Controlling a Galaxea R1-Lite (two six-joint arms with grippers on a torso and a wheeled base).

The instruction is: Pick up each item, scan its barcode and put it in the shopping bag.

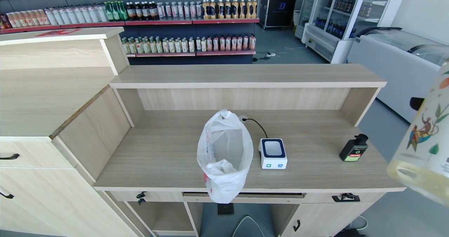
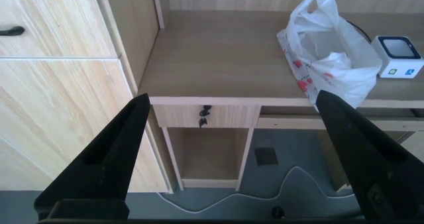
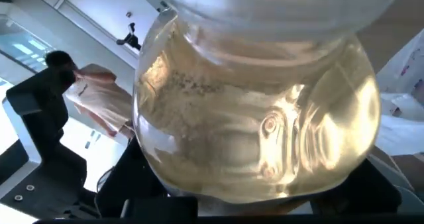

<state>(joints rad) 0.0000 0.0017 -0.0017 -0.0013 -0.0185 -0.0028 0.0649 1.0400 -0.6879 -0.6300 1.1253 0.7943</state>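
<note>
Off to the right of the scanner, high above the counter, hangs the bottle: clear-walled, rounded, with pale yellow drink inside and a painted label. My read is that it's weighty with that much liquid, and the smooth, curved wall looks slippery. I can't tell whether it's glass or plastic, so treat it as breakable. The best hold is probably across the straight part of the body, clear of the label, so the barcode can face the scanner's window.

The right gripper has it, dark fingers clamped on either side of the body, and the bottle's domed base bulges in the wrist view. The arm carries it raised and tilted, well to the scanner's right and past the counter's end.

Just left of the scanner stands the shopping bag, thin, soft plastic with its mouth gaping and its lower part drooping over the counter's front edge. It'll likely sag when the load goes in. A small black bottle waits on the counter, well right of the scanner.

The left gripper is spread wide with nothing in it, held back from the counter's front, far left of the scanner beyond the bag.
</note>
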